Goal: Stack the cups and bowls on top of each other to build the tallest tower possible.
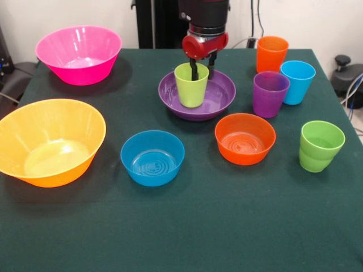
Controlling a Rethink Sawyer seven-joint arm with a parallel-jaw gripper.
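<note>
Green cloth table [187, 226], eleven entries.

Gripper [202, 69]: red and black, descending from the top edge; one dark finger [194, 70] inside the lime-yellow cup, the other [211, 65] just behind its far rim. Jaws straddling that rim; grip or mere closeness impossible to tell.

Lime-yellow cup [191, 86]: upright, mouth up, long axis vertical, standing in the wide purple bowl, left of its centre.

Wide purple bowl [218, 99]: shallow, mouth up, centre of the far half of the table.

Pink bowl [79, 54]: large, deep, mouth up, far left corner.

Yellow-orange bowl [48, 141]: large, deep, mouth up, left edge.

Small blue bowl [152, 157]: mouth up, in front of the purple bowl, apart from it.

Small orange bowl [245, 138]: mouth up, beside the blue one to its right.

Orange cup [271, 54]: upright, far right.

Light blue cup [297, 81]: upright, just beside the purple cup.

Purple cup [270, 94]: upright, right of the wide purple bowl.

Green cup [320, 145]: upright, alone near the right edge.

All cup axes vertical, all mouths up.
</note>
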